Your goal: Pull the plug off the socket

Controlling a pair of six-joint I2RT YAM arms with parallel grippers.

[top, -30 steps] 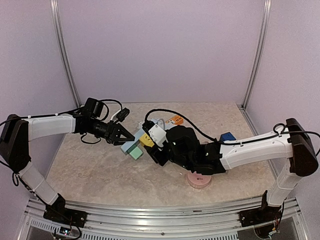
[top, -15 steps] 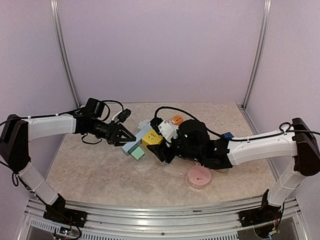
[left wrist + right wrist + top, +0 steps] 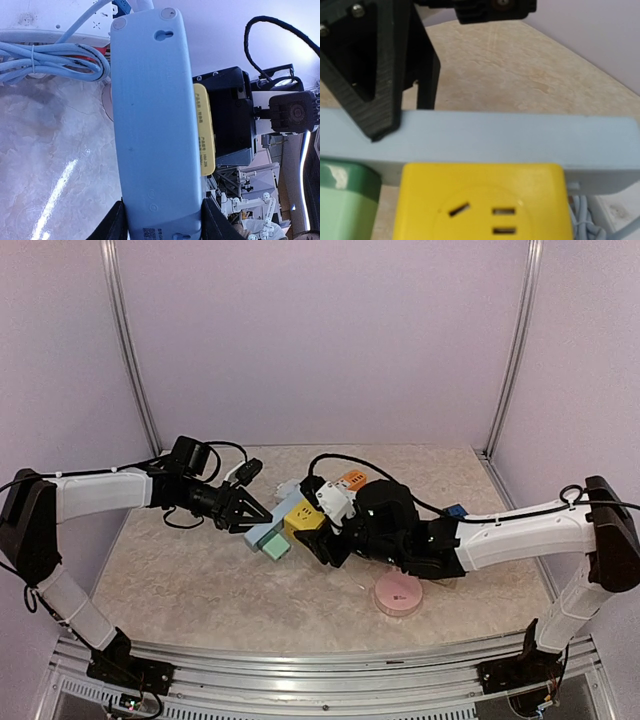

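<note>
**Status: Plug Seated in Socket Strip, Both Arms at the Strip**

1. Top external view. I see the left gripper point(image 3: 256, 521) and the right gripper point(image 3: 320, 538) meeting at mid-table point(image 3: 190, 580). The pale blue power strip point(image 3: 272, 523) lies between them. The yellow plug point(image 3: 303, 519) sits on the strip's right side, against the right gripper's tip. A green plug point(image 3: 275, 546) sits on the strip nearer the arm bases. A pink disc point(image 3: 397, 595) lies on the table near the right forearm. This view does not resolve finger contact.

2. Left wrist view. Only here do I see the strip's plain back. The left gripper's two black fingers point(image 3: 114, 226) press on its long edges, pinching the strip. The yellow plug projects from the strip's far face, and the right gripper's black body is directly behind it. A bundled pale blue cable point(image 3: 50, 62) lies on the table past the strip.

3. Right wrist view. Here I see the yellow plug's outlet face, seated on the strip beside the green plug. The left gripper's fingers clamp the strip's far edge. The right gripper's own fingers are outside the frame, so I cannot tell whether they are clamping the plug.
</note>
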